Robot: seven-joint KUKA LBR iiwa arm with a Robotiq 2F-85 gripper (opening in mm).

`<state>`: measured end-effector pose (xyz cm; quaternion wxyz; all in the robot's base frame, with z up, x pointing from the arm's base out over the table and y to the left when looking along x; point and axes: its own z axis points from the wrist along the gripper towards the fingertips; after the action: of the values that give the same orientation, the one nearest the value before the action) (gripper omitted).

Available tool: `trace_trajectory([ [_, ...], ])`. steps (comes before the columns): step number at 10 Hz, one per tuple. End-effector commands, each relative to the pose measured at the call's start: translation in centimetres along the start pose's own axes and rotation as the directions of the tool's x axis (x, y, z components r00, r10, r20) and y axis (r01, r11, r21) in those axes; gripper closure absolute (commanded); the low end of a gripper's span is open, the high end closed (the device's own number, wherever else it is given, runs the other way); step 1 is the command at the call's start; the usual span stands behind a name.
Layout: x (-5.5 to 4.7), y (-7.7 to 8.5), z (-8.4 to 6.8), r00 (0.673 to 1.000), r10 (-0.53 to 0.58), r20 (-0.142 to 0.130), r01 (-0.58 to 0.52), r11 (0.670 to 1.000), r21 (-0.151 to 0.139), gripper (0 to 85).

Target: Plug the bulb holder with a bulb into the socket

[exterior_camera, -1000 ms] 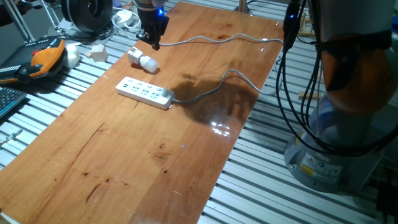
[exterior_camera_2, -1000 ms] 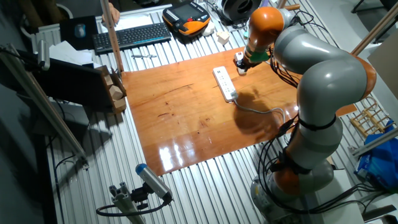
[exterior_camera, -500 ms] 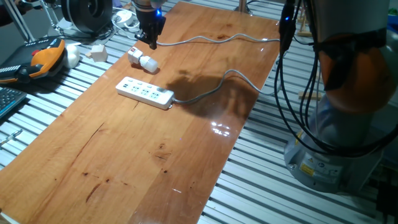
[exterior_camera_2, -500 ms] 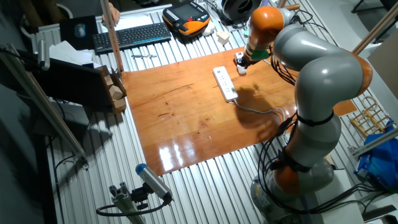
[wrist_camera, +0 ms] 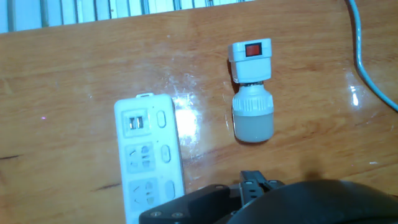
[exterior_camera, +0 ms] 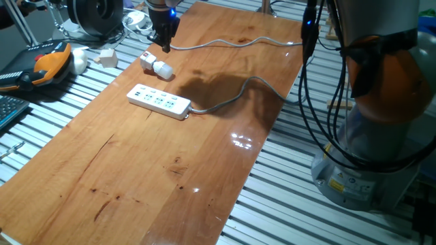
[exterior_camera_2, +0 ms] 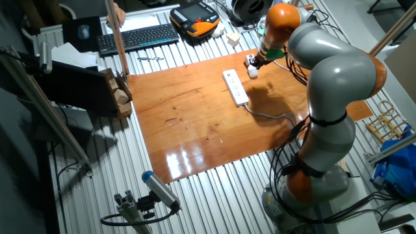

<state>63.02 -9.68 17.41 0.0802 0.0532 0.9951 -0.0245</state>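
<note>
A glossy wooden tabletop (exterior_camera: 204,156) lies on a slatted metal bench (exterior_camera_2: 214,188) under bright overhead light.

a glossy wooden table top (exterior_camera: 163,156) sits on a slatted metal bench (exterior_camera: 61,102). lying directly on the wood, toward its far left end, are a long white power strip (exterior_camera: 159,101) with a grey cable (exterior_camera: 231,99) trailing right, and just beyond it a small white bulb holder with a bulb (exterior_camera: 155,66), on its side, apart from the strip.
</note>
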Motion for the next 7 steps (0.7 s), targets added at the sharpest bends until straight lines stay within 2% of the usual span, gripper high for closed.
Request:
trace_trajectory([
  [1, -0.3, -0.2, 0.3, 1.0, -0.008, 0.002, 0.008, 1.0, -0.005, 85.0],
  [2, -0.6, -0.6, 0.7, 1.0, -0.018, 0.007, 0.018, 1.0, -0.013, 85.0],
  [4, -1.3, -0.9, 1.3, 0.999, -0.019, 0.028, 0.019, 1.0, -0.009, 85.0],
  [5, -1.6, -0.9, 1.3, 0.999, -0.012, 0.046, 0.012, 1.0, -0.014, 85.0],
  [7, -2.6, -1.3, 1.4, 0.999, -0.012, 0.045, 0.013, 1.0, -0.011, 85.0],
])
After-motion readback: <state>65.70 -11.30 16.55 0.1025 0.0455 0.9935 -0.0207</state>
